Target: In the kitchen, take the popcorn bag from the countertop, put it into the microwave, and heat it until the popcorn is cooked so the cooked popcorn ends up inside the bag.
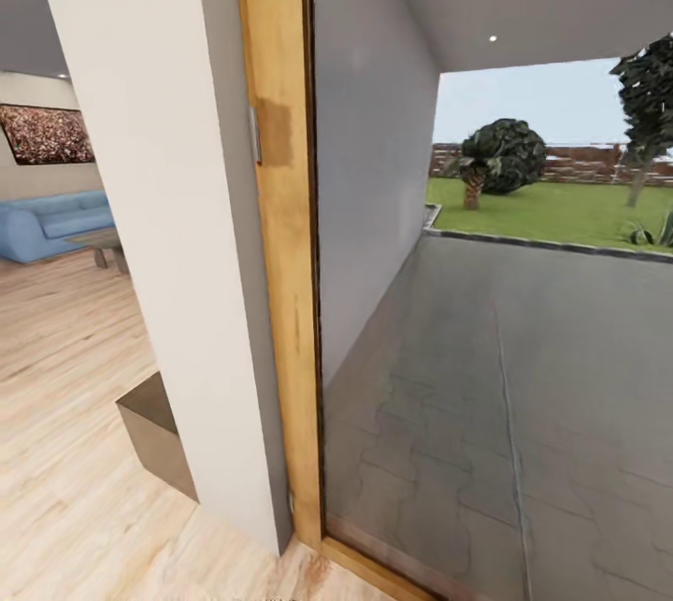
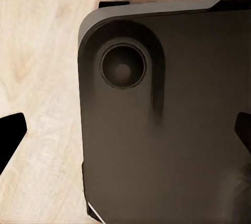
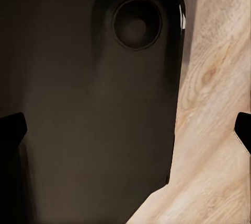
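The popcorn bag, the microwave and the countertop are out of view. In the left wrist view my left gripper hangs open over the robot's dark base and the pale wooden floor, with one black fingertip at each side edge. My right gripper is also open, its fingertips spread wide over the dark base and the floor. Nothing is between either pair of fingers.
Close ahead stand a white wall end and a wooden door frame. Right of it lie a grey paved patio and a lawn. Left are a wooden floor, a blue sofa, a low table and a dark box.
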`<state>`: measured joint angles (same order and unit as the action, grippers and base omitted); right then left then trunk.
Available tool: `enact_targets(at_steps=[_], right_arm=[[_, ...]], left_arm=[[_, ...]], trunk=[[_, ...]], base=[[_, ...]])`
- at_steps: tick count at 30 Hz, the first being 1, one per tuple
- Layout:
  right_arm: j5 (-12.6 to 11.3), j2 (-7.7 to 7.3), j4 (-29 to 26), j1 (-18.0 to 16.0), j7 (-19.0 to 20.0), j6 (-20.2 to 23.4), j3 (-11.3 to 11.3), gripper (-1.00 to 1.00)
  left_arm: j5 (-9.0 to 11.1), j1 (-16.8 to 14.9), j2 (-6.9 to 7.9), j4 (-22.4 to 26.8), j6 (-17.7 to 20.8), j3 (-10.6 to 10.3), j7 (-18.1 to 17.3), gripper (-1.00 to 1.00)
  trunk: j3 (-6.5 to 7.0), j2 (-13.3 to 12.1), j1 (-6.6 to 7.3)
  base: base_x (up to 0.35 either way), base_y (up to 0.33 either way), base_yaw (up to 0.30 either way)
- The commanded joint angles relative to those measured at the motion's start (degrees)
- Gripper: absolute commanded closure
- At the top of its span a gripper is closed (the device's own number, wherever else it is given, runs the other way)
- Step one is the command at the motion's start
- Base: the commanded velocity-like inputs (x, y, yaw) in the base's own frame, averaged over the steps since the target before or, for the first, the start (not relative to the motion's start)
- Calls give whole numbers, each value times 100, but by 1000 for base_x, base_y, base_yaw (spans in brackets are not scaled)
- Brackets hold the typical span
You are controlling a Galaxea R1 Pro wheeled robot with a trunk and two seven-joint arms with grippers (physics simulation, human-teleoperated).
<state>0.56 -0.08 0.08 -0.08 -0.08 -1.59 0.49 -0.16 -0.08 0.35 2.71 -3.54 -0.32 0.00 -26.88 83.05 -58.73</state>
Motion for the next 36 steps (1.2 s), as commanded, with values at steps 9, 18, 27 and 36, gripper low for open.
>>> enact_targets(at_steps=[9,18,27,36], right_arm=[[4,-1,1,-1,-1,-16,6,-100],[-1,-1,1,-1,-1,-16,11,-100],[8,-1,1,-1,-1,-18,7,-100],[6,-1,1,-1,-1,-77,-4,-100]], left_arm=[[-2,-1,0,2,-12,-3,0,-100],[-2,-1,0,2,-15,-2,0,-100],[-2,-1,0,2,-14,-2,0,-100],[-2,-1,0,0,-15,-4,0,-100]], trunk=[[-5,2,0],[-5,2,0],[-5,2,0],[-5,2,0]], base=[[0,0,274],[0,0,274],[0,0,274],[0,0,274]])
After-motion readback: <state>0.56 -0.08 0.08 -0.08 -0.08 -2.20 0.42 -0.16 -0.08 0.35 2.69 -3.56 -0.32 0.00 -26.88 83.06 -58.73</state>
